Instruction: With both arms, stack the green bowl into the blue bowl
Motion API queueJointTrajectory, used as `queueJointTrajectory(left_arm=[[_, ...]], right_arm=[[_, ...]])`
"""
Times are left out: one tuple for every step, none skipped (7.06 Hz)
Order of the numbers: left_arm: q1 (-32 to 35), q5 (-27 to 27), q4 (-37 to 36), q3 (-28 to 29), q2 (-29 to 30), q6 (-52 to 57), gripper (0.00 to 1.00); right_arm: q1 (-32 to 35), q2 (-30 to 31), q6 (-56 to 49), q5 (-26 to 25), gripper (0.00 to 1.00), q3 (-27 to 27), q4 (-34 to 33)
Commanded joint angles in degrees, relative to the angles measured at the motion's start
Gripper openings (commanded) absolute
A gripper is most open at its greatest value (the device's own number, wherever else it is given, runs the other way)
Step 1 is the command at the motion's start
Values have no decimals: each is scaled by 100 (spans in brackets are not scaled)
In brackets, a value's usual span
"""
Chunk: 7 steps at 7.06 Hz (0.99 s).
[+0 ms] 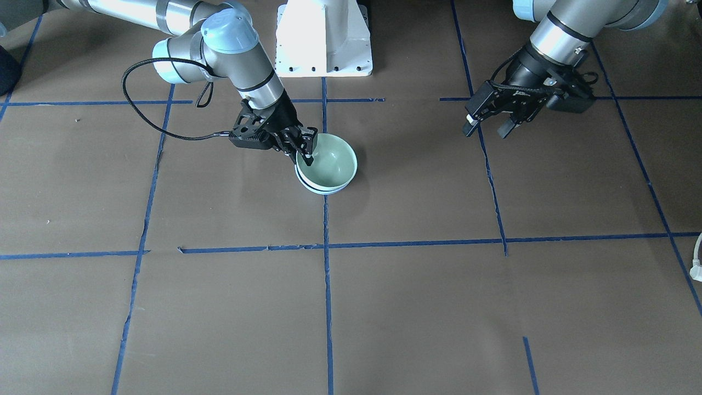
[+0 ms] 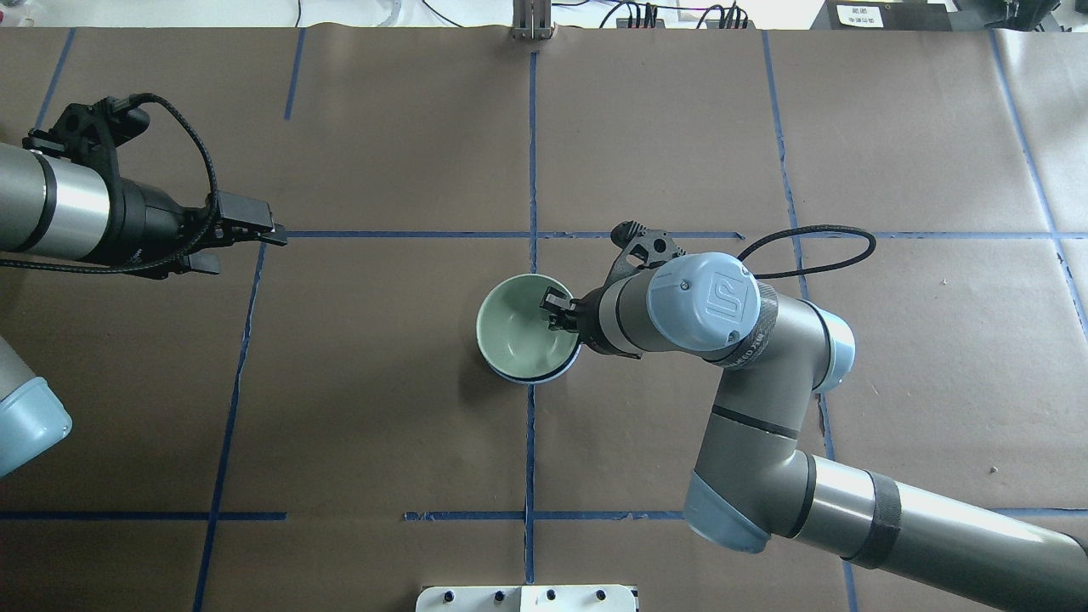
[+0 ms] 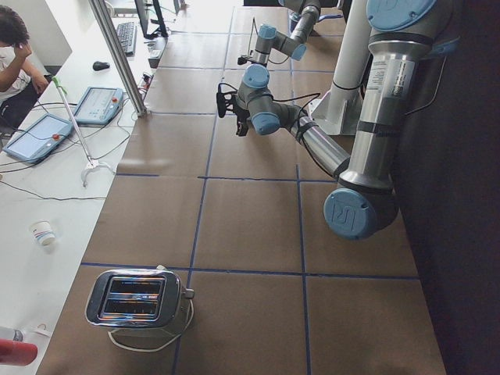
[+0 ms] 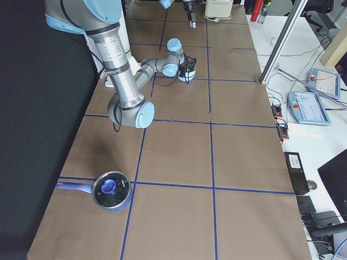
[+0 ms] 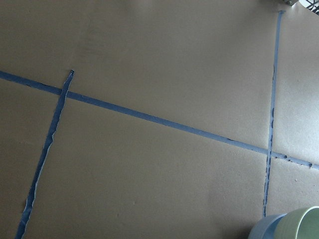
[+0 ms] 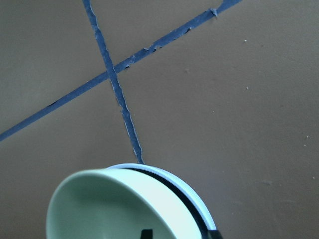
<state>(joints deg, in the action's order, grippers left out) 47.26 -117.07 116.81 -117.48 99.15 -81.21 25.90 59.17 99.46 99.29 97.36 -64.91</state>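
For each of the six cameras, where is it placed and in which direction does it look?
Front-facing: across the table, facing the base; right gripper on green bowl.
Overhead: behind the robot; left gripper open.
Left: table end; toaster.
Right: opposite end; pot.
Left wrist: downward, bowl edge.
Right wrist: downward; blue bowl.
Front-facing and overhead share both grippers.

text: "UR" logo, embossed | on: light blue joint cap [image 2: 703, 301] of the right arm [image 2: 765, 408], overhead view | second mark: round logo on joint cap [image 3: 350, 216] of the left arm, left side view, too small to read | other text: none readable
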Motion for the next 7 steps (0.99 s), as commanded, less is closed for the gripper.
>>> queueJointTrajectory(left_arm=[[-7, 0, 0, 32, 0, 0, 100], [-7, 0, 0, 41, 0, 0, 100], [-7, 0, 0, 58, 0, 26, 100], [37, -78, -17, 67, -70, 235, 100], [55, -70, -113, 41, -349, 1012, 100], [194, -70, -167, 58, -665, 1846, 100], [439, -70, -289, 59, -1051, 2838, 100]], right_arm=[[20, 68, -14, 20, 100, 211, -22], [55, 251, -14, 38, 100, 613, -205], [125, 566, -23, 116, 100, 1322, -737], [491, 943, -136, 482, 100, 1834, -1204], [1174, 1330, -686, 1069, 100, 1935, -1252], [1894, 1812, -1683, 1701, 100, 1918, -1252], [2632, 2487, -3224, 2291, 100, 1875, -1261]])
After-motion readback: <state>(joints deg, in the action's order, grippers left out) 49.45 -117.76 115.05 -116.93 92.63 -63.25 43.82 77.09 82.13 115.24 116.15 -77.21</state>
